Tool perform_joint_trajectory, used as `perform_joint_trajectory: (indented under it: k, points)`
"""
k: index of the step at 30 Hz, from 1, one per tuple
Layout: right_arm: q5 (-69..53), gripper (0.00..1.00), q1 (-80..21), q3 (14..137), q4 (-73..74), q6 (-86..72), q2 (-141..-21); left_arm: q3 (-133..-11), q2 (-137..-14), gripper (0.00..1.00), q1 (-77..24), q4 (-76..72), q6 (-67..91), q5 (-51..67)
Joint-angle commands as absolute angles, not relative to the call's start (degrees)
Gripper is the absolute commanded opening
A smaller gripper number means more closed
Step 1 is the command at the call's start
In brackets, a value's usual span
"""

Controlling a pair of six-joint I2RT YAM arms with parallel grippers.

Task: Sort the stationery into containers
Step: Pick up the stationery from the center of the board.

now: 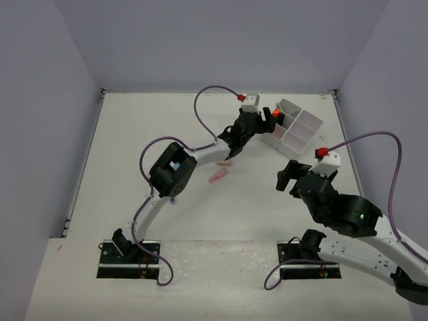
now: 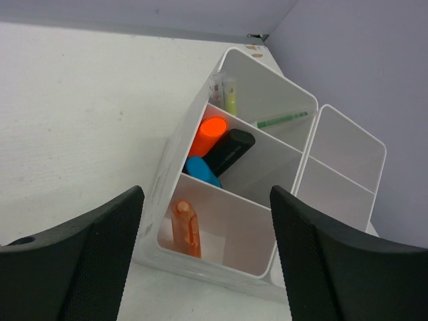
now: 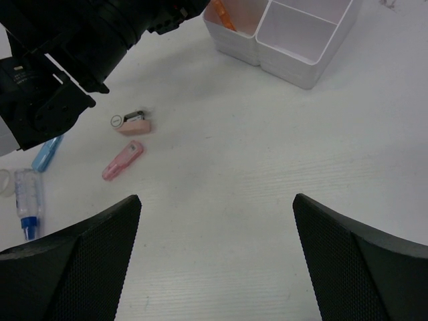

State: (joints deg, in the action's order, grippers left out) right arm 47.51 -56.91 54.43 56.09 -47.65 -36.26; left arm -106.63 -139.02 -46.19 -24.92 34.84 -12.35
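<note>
1 tray (image 3: 297, 67), 2 pink pcs (image 3: 124, 160) (image 3: 132, 125)

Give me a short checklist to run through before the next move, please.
1. Left gripper open and empty: ok.
2. Orange item lies inside the tray: ok.
3. Right gripper open and empty: ok.
4. All sorted: not ok; pink eraser and blue item lie outside the tray.
5. Left arm clear of the pink eraser: ok.
</note>
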Motion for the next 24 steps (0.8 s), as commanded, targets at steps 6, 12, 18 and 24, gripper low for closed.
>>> perform_joint_trajectory:
  k: [6, 12, 18, 24]
  points:
    - [23.1, 0.93, -44.8, 49.7, 35.6, -39.8, -50.7, -99.0, -109.8, 1.0, -44.2, 5.1, 35.8, -32.9]
    - [27.4, 0.99, -48.1, 57.5, 35.2, -52.7, -74.9, -78.0, -83.6, 1.0, -40.6, 22.0, 47.3, -41.4]
    - [30.8, 0.95, -54.1, 85.4, 49.0, -69.4, -104.3, -55.6, -55.0, 1.0, -40.6, 25.5, 48.1, -39.7]
    - [29.4, 0.77, -54.8, 95.3, 51.9, -75.1, -116.9, -53.2, -51.2, 1.0, -40.5, 30.7, 45.3, -35.0]
